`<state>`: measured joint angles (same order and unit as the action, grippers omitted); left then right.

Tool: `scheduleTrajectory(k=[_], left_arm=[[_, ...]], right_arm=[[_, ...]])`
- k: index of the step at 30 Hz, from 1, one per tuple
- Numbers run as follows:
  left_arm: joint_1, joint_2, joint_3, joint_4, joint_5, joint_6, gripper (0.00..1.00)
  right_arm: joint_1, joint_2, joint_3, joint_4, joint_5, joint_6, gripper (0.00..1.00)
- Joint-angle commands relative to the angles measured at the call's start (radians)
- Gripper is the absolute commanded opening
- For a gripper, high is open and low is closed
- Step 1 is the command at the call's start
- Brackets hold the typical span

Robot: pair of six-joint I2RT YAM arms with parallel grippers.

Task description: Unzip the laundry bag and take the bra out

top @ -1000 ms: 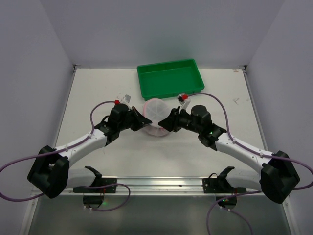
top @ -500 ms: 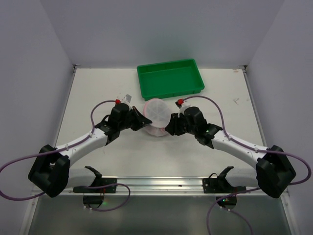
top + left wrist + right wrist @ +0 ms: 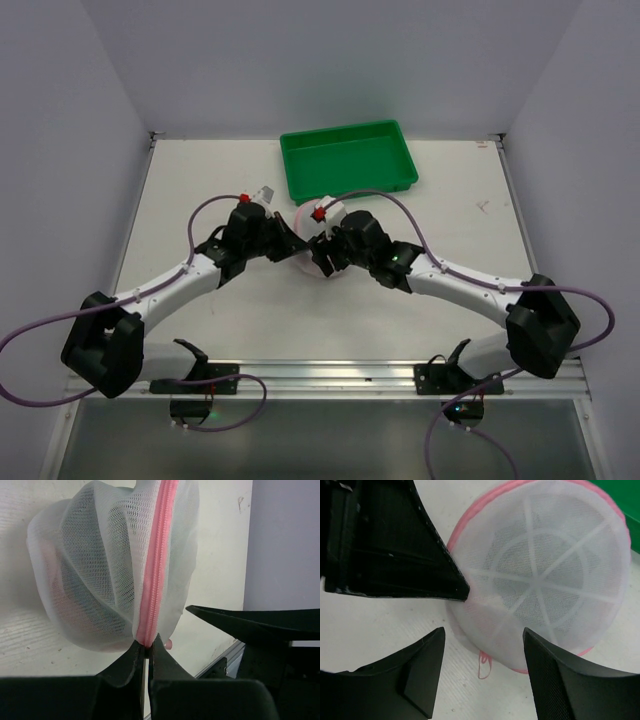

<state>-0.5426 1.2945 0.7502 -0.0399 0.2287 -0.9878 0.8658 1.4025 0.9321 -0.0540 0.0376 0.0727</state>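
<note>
Left wrist: left gripper (image 3: 147, 652) pinched tight on pink zipper seam (image 3: 156, 570) of laundry bag (image 3: 100, 570), bag at 12 o'clock. Right gripper (image 3: 482, 637) fingers wide, bag at 1 o'clock.

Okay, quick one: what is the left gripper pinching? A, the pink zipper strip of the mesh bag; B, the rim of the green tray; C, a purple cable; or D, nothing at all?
A: in the left wrist view, the left gripper has its fingertips closed on the pink zipper strip at the edge of the mesh bag.
</note>
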Motion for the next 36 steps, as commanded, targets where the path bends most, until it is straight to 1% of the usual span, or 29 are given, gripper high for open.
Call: scheduleTrajectory(k=[1, 5, 8, 9, 10, 11, 12, 13, 14, 15, 16, 17, 18, 19, 20, 21, 22, 23, 24, 25, 27, 28, 32, 34, 36], left_arm=[[0.015, 0.000, 0.051, -0.008, 0.043, 0.049, 0.00], [0.020, 0.003, 0.064, -0.018, 0.058, 0.064, 0.00], [0.024, 0.008, 0.072, -0.031, 0.075, 0.080, 0.00], [0.027, 0.006, 0.074, -0.037, 0.080, 0.083, 0.00], [0.033, 0.006, 0.075, -0.043, 0.086, 0.089, 0.00], [0.038, 0.000, 0.078, -0.049, 0.086, 0.093, 0.03], [0.044, -0.004, 0.080, -0.064, 0.084, 0.098, 0.11], [0.053, -0.012, 0.080, -0.074, 0.077, 0.107, 0.21], [0.081, -0.036, 0.077, -0.083, 0.074, 0.110, 0.37], [0.099, -0.055, 0.064, -0.093, 0.069, 0.112, 0.45], [0.119, -0.076, 0.055, -0.094, 0.063, 0.112, 0.61], [0.159, -0.127, 0.048, -0.095, 0.058, 0.112, 0.68], [0.174, -0.155, 0.040, -0.113, 0.048, 0.124, 0.74], [0.187, -0.176, 0.043, -0.130, 0.011, 0.135, 0.82], [0.193, -0.216, 0.052, -0.152, -0.011, 0.150, 0.85], [0.193, -0.231, 0.060, -0.193, -0.032, 0.165, 0.86], [0.194, -0.242, 0.070, -0.207, -0.043, 0.181, 0.87], [0.193, -0.262, 0.069, -0.213, -0.035, 0.182, 0.87], [0.194, -0.267, 0.061, -0.210, -0.022, 0.173, 0.87], [0.193, -0.271, 0.042, -0.207, 0.012, 0.164, 0.87], [0.193, -0.279, 0.012, -0.180, 0.049, 0.132, 0.86], [0.191, -0.284, -0.020, -0.169, 0.079, 0.120, 0.84], [0.187, -0.342, -0.080, -0.137, 0.077, 0.072, 0.79], [0.185, -0.356, -0.097, -0.135, 0.063, 0.055, 0.75], [0.178, -0.353, -0.114, -0.130, 0.060, 0.040, 0.73]], right_arm=[[0.016, 0.049, 0.043, 0.003, 0.042, -0.109, 0.66], [0.019, 0.098, 0.040, 0.026, 0.068, -0.123, 0.66], [0.019, 0.125, 0.039, 0.046, 0.090, -0.134, 0.62], [0.019, 0.128, 0.040, 0.046, 0.108, -0.133, 0.59], [0.021, 0.128, 0.040, 0.068, 0.116, -0.131, 0.45], [0.019, 0.127, 0.042, 0.075, 0.120, -0.126, 0.35], [0.019, 0.124, 0.057, 0.066, 0.122, -0.116, 0.24], [0.021, 0.119, 0.066, 0.060, 0.111, -0.105, 0.07], [0.021, 0.109, 0.076, 0.057, 0.102, -0.081, 0.00], [0.018, 0.104, 0.100, 0.021, 0.081, -0.055, 0.00], [0.018, 0.099, 0.109, 0.010, 0.064, -0.003, 0.00], [0.018, 0.095, 0.138, -0.006, 0.048, 0.027, 0.00], [0.016, 0.089, 0.158, -0.047, 0.039, 0.065, 0.00], [0.018, 0.087, 0.175, -0.064, 0.036, 0.152, 0.00], [0.018, 0.085, 0.191, -0.081, 0.035, 0.197, 0.00], [0.018, 0.081, 0.212, -0.105, 0.036, 0.238, 0.00], [0.018, 0.078, 0.220, -0.116, 0.041, 0.319, 0.00], [0.018, 0.075, 0.227, -0.121, 0.035, 0.355, 0.00], [0.018, 0.073, 0.229, -0.127, 0.031, 0.386, 0.00], [0.018, 0.070, 0.232, -0.129, 0.034, 0.456, 0.00], [0.018, 0.073, 0.235, -0.130, 0.041, 0.499, 0.00], [0.018, 0.078, 0.240, -0.135, 0.053, 0.544, 0.00], [0.018, 0.079, 0.244, -0.145, 0.096, 0.601, 0.00], [0.018, 0.081, 0.238, -0.129, 0.084, 0.622, 0.00], [0.018, 0.081, 0.225, -0.100, 0.061, 0.634, 0.00]])
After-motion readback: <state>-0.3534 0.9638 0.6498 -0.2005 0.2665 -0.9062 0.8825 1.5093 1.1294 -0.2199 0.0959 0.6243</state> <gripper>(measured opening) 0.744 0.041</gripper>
